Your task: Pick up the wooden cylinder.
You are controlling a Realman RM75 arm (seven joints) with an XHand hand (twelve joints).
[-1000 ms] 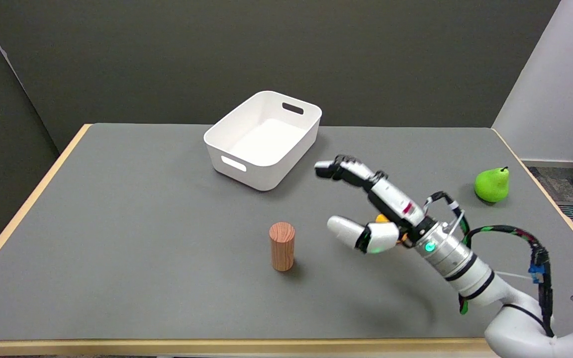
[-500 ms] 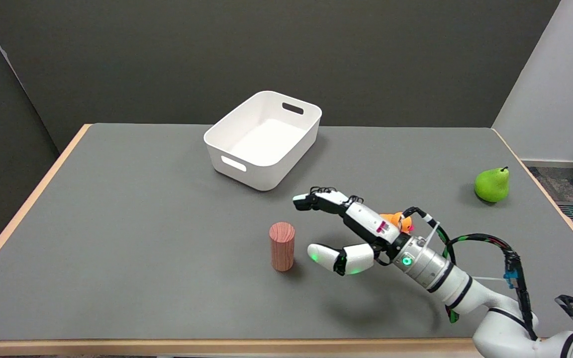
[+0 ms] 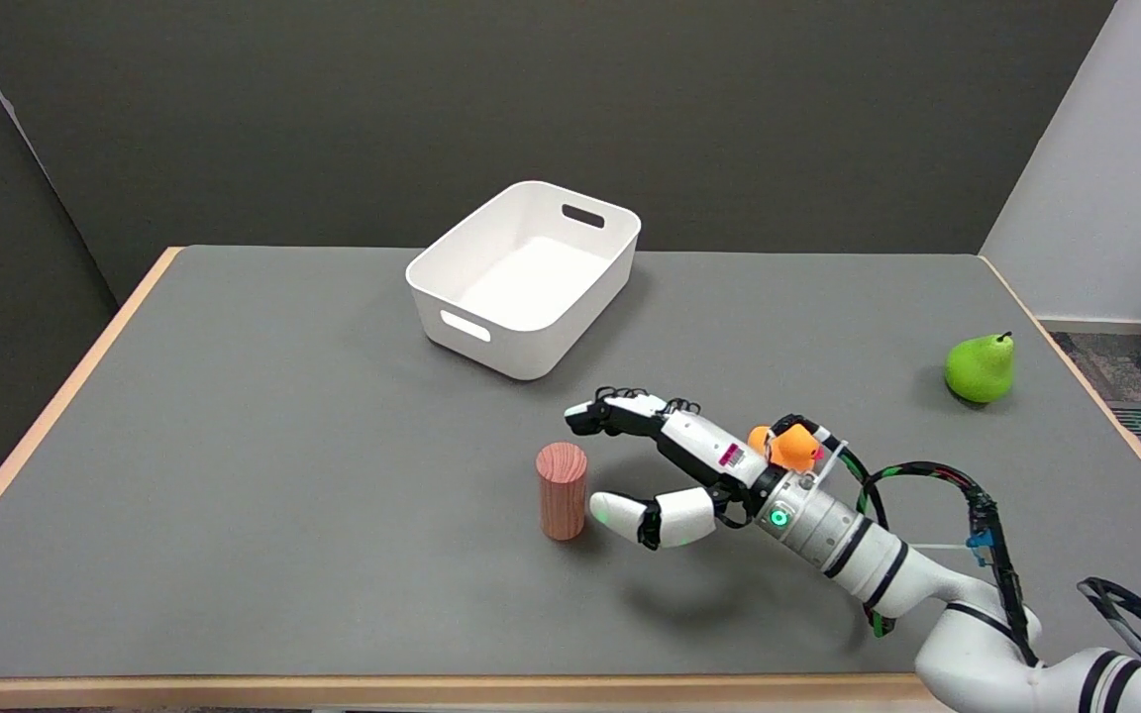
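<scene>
Wooden cylinder (image 3: 562, 491) stands upright on the bench (image 3: 263, 515), toward the near edge and about mid-width, free and untouched. My right hand (image 3: 674, 475) is just beside it on its right, low over the bench, holding nothing; my fingers (image 3: 610, 413) are spread, the upper ones arched past the cylinder's far top edge, the thumb down near its lower right side. Thumb tip looks nearly touching the wood, but from this angle I can't tell if there's a gap.

To do the grasp well, I'd judge: slide a bit more left so the cylinder sits deep between thumb and the arched fingers, keep the hand level, then close evenly from both sides around the middle of its height. It's tall and narrow, so a one-sided push from the thumb could tip it over. Lift straight up only once both sides press.

Versus a second ago: my hand has come down and left, from well apart and higher to right next to the cylinder. Cylinder hasn't moved. An orange thing (image 3: 786, 445) behind my wrist shows more now. White bin (image 3: 491, 342) near the far edge and green pear (image 3: 979, 367) by the right edge are unchanged.
</scene>
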